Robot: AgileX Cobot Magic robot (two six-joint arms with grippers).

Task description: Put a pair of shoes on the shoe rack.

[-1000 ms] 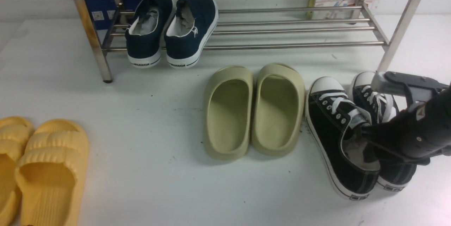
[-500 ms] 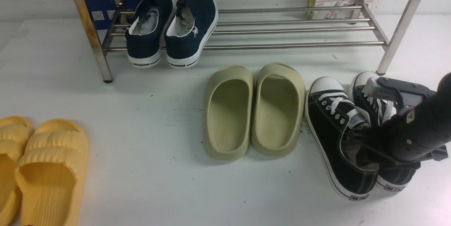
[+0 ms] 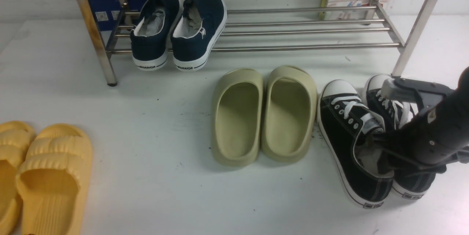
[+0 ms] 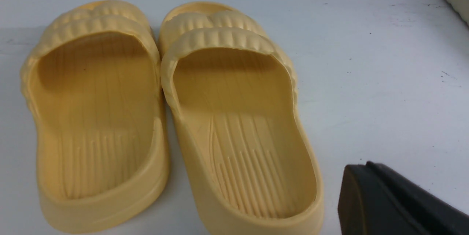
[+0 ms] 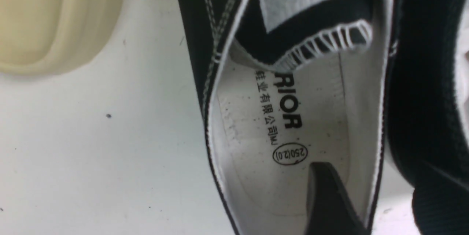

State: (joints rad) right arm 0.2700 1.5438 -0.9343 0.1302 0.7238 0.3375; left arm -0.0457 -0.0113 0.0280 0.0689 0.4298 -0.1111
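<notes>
Front view: the shoe rack (image 3: 256,47) is standing at the far side of the white table (image 3: 146,99), its steel rails running across the top of the picture. A pair of navy shoes (image 3: 194,37) is sitting on the left end of its lower tier, heels hanging over the front rail. The rest of that tier is showing bare rails. In front of the rack, a pair of pale green slippers (image 3: 238,118) is lying in the middle of the table, with the black sneakers (image 3: 344,125) just beside them on the right, near the rack's right front leg. Yellow slippers (image 3: 51,176) are lying well apart at the near left. The right claw (image 3: 384,154) is reaching down into the heel end of the sneakers.

Left wrist view: the yellow slippers are filling most of the picture, side by side and touching. Only a black tip of the left claw (image 4: 370,194) is showing, over bare table beside them. It is closed, gripping nothing.

Right wrist view: the right claw is standing partly open. One of its fingers (image 5: 326,198) is dipping inside the left sneaker, above the printed insole. The other is showing dark beyond that shoe's inner wall, over the second sneaker. Nothing is being squeezed.
</notes>
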